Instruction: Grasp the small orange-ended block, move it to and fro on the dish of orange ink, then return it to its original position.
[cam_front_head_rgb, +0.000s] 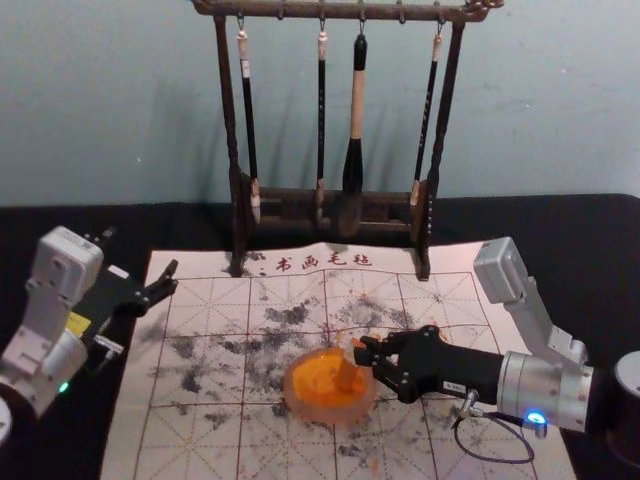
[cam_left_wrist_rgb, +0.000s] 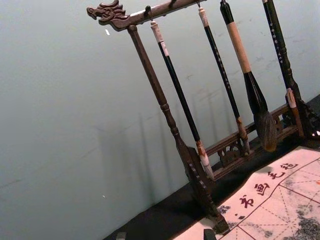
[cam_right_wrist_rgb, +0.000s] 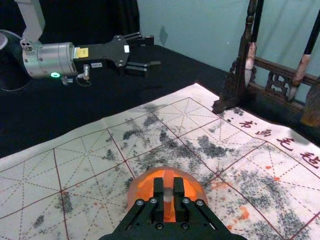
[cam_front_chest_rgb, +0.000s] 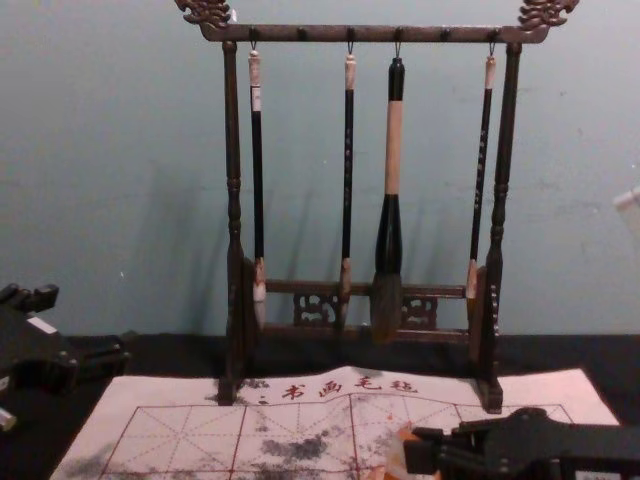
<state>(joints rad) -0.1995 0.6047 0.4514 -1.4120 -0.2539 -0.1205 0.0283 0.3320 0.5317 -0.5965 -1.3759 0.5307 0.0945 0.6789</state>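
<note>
Orange-ended block (cam_front_head_rgb: 348, 378) in right claw (cam_front_head_rgb: 367, 358) over dish (cam_front_head_rgb: 326, 411); left claw (cam_front_head_rgb: 140, 258) well apart.

The block (cam_front_head_rgb: 347, 378) was small and straight-sided, with a pale middle section and orange ends. It was clamped in the right gripper (cam_front_head_rgb: 362, 354), near upright with a slight tilt, its lower end within the dish outline toward 2 o'clock in the head view; contact with the ink could not be confirmed. The dish (cam_front_head_rgb: 318, 416) was round, with a translucent rim, held orange ink (cam_front_head_rgb: 312, 376), and lay flat at 6 o'clock in the head view.
</note>
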